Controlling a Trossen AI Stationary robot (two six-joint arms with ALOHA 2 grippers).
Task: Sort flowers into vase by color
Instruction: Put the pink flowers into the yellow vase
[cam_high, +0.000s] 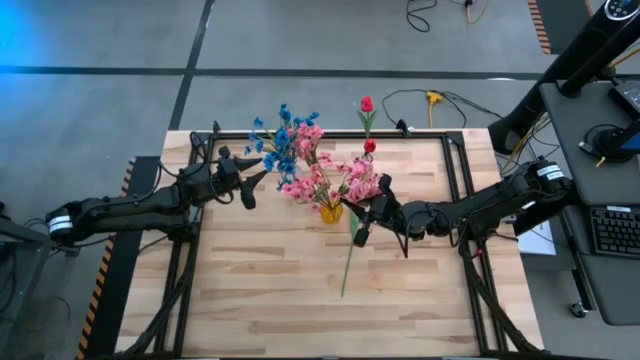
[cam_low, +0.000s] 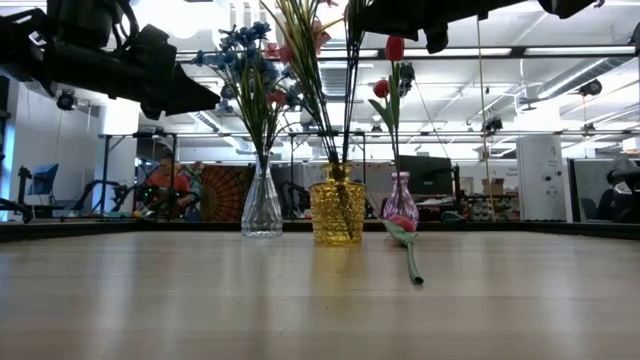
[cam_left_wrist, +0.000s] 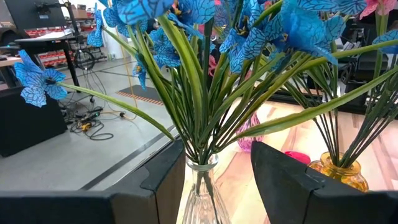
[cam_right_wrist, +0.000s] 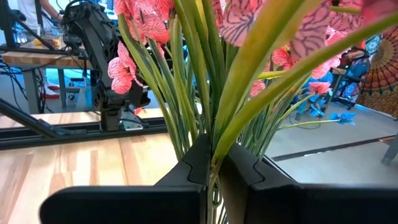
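While one green stem (cam_high: 347, 262) lies loose on the pale wooden tabletop (cam_high: 260, 300) at lower centre, most flowers stand sorted.

Blue papery veined blossoms (cam_high: 278, 146) fill the clear ribbed glass vase (cam_low: 262, 205) left of centre, pink sprays (cam_high: 330, 180) crowd the amber dimpled glass vase (cam_low: 337, 210) in the middle, and red tulip-like buds (cam_low: 394, 50) rise from the small pink-tinted glass vase (cam_low: 400, 203) on the right. The right gripper (cam_right_wrist: 212, 163), centre frame, is clamped tight on a thin green stalk among the pink sprays; the left gripper (cam_left_wrist: 217, 180) stands parted short of the clear vase, holding nothing. Only the fallen stem looks left to place.
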